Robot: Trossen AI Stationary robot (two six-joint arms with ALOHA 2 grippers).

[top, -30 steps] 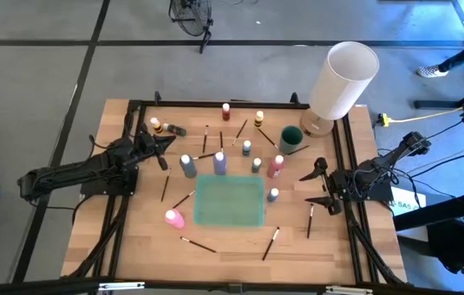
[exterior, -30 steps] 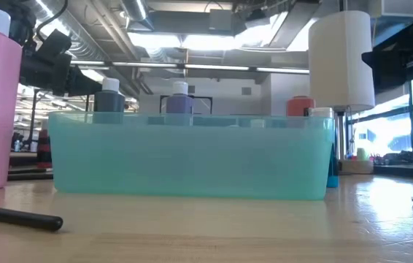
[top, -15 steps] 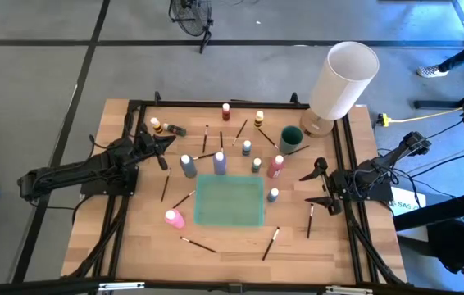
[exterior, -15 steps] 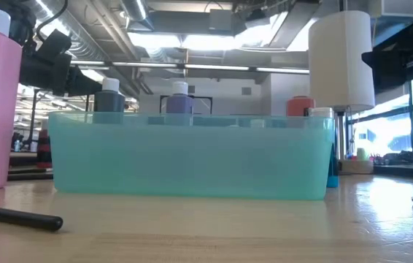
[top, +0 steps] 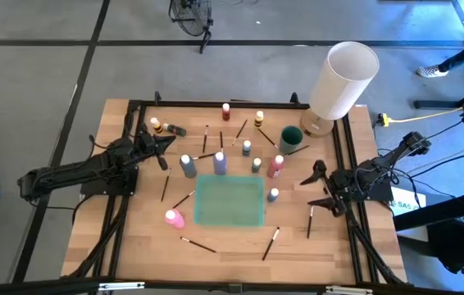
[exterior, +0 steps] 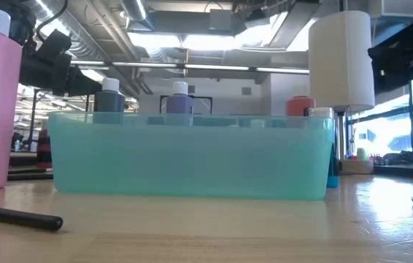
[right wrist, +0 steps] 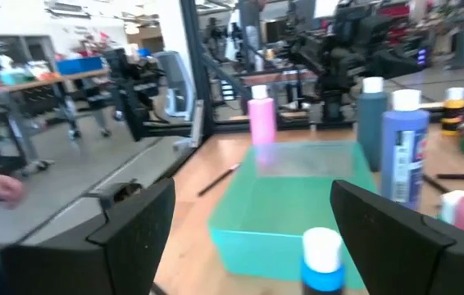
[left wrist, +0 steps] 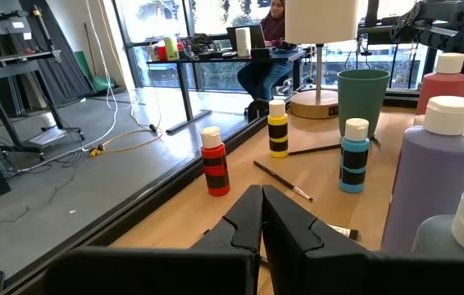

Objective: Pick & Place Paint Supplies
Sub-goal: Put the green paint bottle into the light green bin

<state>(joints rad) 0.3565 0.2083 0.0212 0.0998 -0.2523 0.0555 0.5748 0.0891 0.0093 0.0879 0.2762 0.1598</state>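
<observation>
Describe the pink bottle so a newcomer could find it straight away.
Start at the shallow teal plastic tray in the middle of the wooden table. Just off the tray's near-left corner stands the pink paint bottle with a white cap, alone. The other bottles cluster beyond the tray's far edge; this is the brighter of the two pink ones.

Right gripper (right wrist: 248, 225) fingers wide apart, nothing between, dark pads at lower left and lower right of frame. Teal bin (right wrist: 297, 201) at centre. White-capped blue bottle (right wrist: 322, 262) at bottom centre, just in front of bin. Pink bottle (right wrist: 261, 120) behind bin. Teal-blue bottle (right wrist: 371, 123) and purple bottle (right wrist: 402, 147) at right. Left arm (right wrist: 343, 41) at upper right, far off. Brush (right wrist: 218, 179) left of bin.
</observation>
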